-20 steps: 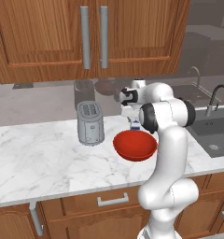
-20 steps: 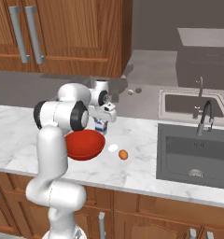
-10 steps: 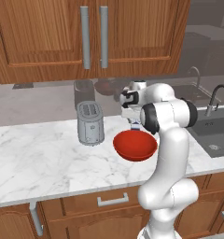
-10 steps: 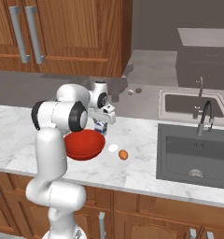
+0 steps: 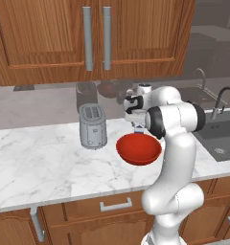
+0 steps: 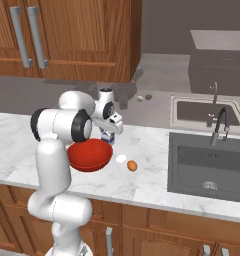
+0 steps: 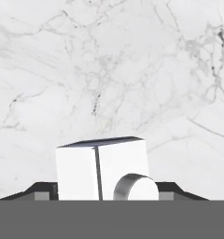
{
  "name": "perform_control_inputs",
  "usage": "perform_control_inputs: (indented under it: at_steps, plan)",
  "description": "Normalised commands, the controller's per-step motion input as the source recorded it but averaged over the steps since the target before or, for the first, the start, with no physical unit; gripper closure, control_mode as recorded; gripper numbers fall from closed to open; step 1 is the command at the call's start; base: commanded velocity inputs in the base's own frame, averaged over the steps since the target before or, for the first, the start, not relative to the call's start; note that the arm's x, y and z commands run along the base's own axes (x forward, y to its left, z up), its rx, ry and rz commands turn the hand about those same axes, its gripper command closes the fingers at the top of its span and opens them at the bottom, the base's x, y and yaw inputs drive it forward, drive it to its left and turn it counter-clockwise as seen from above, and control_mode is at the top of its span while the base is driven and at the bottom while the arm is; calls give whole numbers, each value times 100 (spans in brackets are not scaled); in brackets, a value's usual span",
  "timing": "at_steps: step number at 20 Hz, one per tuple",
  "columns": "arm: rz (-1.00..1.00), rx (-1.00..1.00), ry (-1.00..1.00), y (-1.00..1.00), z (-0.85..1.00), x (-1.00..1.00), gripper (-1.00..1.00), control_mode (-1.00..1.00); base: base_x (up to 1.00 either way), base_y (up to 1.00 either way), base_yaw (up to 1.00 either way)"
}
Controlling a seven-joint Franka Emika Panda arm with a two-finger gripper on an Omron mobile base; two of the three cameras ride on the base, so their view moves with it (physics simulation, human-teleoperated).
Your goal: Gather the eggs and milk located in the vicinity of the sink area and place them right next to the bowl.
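With both eggs (image 6: 127, 162) lying right of the bowl (image 6: 90, 155), the gripper (image 7: 107, 189) clasps the milk (image 7: 104, 169) just behind it, needing only lowering and release.

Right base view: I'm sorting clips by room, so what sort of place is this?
A rendered home kitchen, most likely. A marble counter runs under wooden cabinets, a sink with a faucet is set into it, and a toaster stands near a red bowl.
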Motion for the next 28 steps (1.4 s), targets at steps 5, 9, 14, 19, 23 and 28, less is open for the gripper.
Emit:
perform_control_inputs:
  at_steps: [5,9,14,19,23,28]
  plan:
    - [0,0,-1,0,-6,0,-100,-100,0,0,0]
    - [0,0,0,0,-1,0,-100,-100,0,0,0]
    - [0,0,0,-4,0,0,-100,-100,0,0,0]
    - [0,0,0,-20,0,-11,-100,-100,0,0,0]
    - [0,0,0,-26,4,-14,-100,-100,0,0,0]
    - [0,0,0,-9,11,-19,-100,-100,0,0,0]
